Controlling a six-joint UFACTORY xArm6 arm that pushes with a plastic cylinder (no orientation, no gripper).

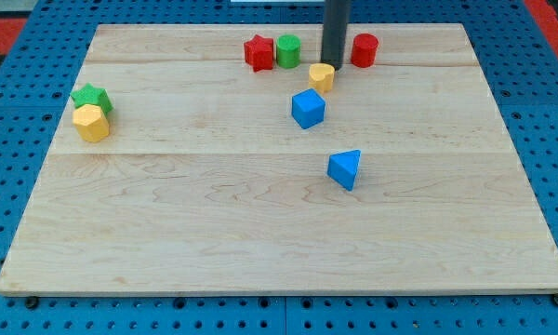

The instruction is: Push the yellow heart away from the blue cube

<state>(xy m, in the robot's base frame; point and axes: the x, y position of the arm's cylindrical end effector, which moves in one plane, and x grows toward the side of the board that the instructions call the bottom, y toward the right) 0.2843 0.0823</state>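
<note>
Rod: a straight dark rod comes down from the view's top, right of centre.
End effector: the rod's tip serves as the end effector; it has no jaws, so it neither opens nor holds anything. It stands at the yellow heart's upper right edge, touching it or just beside it; which one cannot be told.
Yellow heart: near the view's top, right of centre, just above and slightly right of the blue cube, with a narrow gap between them.
Blue cube: below the yellow heart, turned so a corner faces the view's bottom.
Blue wedge: a blue triangular block lower down, toward the view's right of the cube and well apart from it.
Red star: near the top edge, touching or just beside the green cylinder.
Green cylinder: right of the red star, left of the rod.
Red cylinder: just right of the rod.
Green star: at the view's left, touching the yellow hexagon below it.
Yellow hexagon: directly beneath the green star.
Tabletop: a pale wooden board carrying all the blocks.
</note>
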